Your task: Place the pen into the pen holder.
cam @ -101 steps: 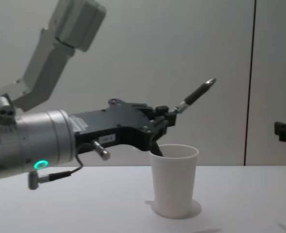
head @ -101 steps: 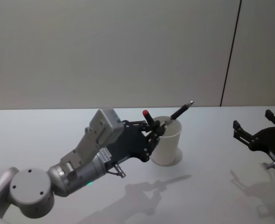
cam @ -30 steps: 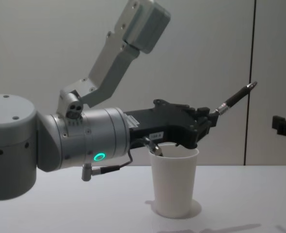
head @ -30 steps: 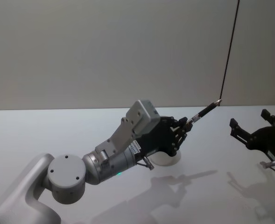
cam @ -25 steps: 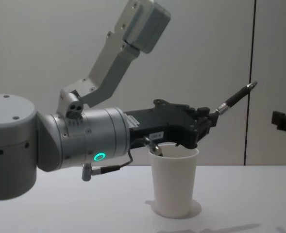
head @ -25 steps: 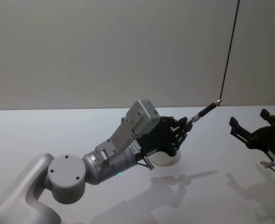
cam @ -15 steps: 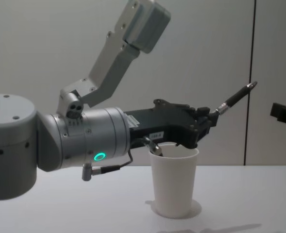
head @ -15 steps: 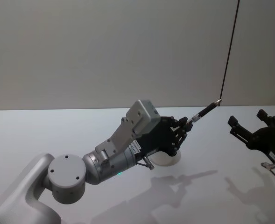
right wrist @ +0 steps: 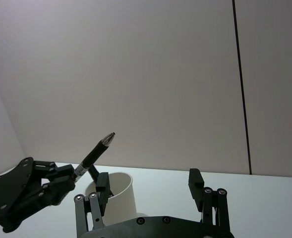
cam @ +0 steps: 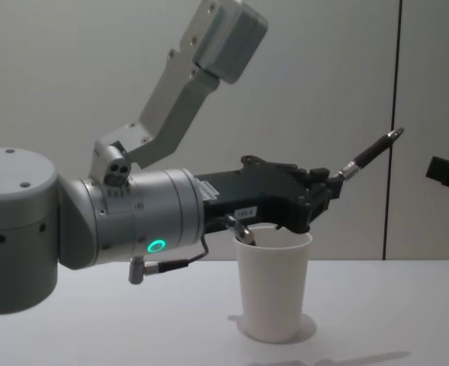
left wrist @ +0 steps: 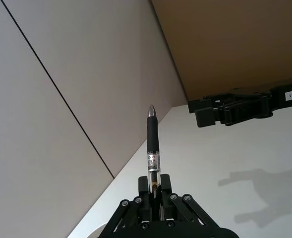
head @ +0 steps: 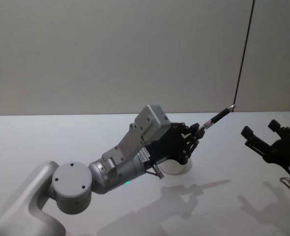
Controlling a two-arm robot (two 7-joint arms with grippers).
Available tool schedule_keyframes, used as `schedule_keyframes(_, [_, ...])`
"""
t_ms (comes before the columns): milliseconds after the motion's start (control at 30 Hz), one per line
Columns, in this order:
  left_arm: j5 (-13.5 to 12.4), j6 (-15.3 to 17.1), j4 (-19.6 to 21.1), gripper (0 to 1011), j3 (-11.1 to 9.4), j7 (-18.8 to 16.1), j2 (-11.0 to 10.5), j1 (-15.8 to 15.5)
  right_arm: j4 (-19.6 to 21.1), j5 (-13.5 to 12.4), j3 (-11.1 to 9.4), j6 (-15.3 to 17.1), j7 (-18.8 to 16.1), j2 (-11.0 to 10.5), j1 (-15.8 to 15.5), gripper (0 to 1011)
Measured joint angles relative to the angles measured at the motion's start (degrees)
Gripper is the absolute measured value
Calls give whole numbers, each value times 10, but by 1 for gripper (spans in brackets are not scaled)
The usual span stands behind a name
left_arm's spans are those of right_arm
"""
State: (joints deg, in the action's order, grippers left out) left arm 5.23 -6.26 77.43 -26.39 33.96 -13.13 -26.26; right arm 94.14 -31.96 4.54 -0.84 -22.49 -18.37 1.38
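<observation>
A: Starting at the left, what is the left arm doing?

B: It reaches forward and to the right over the white counter. The left tool is clamped on the pen, gripping it near the lower end of the barrel, so most of the pen sticks out past the fingertips.

A: How does the pen sit?

B: Tilted, with its metal tip up and out to the right. It is held in the air, and the tip is well above the cup's rim.

A: And the pen holder?

B: The pen holder, a plain white paper cup, stands upright on the counter directly below the tool's black body. In the head view the tool covers most of it and its base peeks out beneath. From the chest view, tool and rim look very close, but I cannot tell whether they touch.

A: So the pen is not in the cup?

B: No, it is outside, above and to the right of the mouth.

A: Farther right?

B: The right tool hovers over the counter, well apart from the cup, with its two fingers spread wide.
</observation>
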Motion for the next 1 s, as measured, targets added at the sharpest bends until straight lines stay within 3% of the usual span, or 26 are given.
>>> schedule_keyframes(367, [0, 0, 0, 148, 0, 0, 0, 0, -10, -45, -6, 4, -46, -10, -3, 1002])
schedule_keyframes(467, [0, 0, 0, 148, 0, 0, 0, 0, -21, -73, -7, 4, -69, -11, -2, 1002])
schedule_keyframes(1000, [0, 0, 0, 148, 0, 0, 0, 0, -63, -147, -1, -4, -136, -1, 18, 1002])
